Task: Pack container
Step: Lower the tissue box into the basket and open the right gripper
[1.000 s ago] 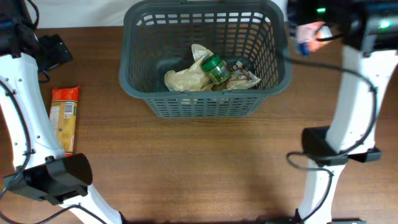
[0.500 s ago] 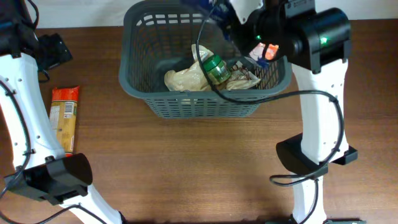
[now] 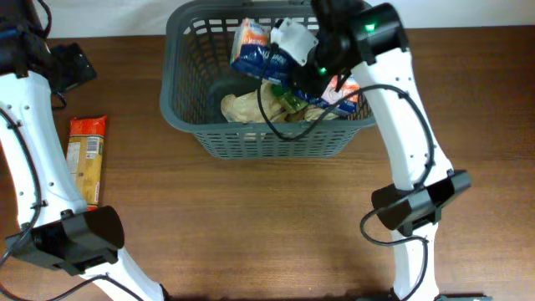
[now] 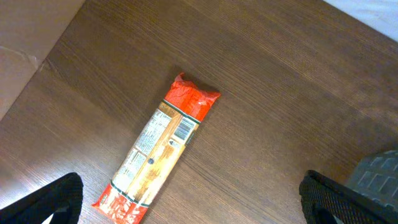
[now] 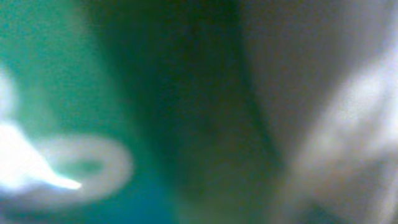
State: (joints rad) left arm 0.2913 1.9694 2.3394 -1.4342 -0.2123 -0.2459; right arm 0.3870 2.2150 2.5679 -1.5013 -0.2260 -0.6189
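The right gripper (image 3: 277, 52) is clamped on a blue and white plastic packet (image 3: 251, 42), holding it over the middle and right of the large dark grey plastic basket with slotted lattice sides (image 3: 267, 144). The basket stands at the far middle of the brown wooden table (image 3: 251, 217). The right wrist view is only a teal and grey blur. The right arm rises from its base near the front right edge, leans forward and bends left above the basket's right rim. In the basket lie a crumpled beige bag (image 3: 242, 106), a mostly hidden green jar (image 3: 290, 100) and a red and white packet (image 3: 344, 88). The left gripper (image 4: 202, 202) has its jaws spread wide and empty, looking down on a long orange and red packet (image 4: 158, 149) lying flat on the table, well left of the basket. The left arm stands along the table's left side
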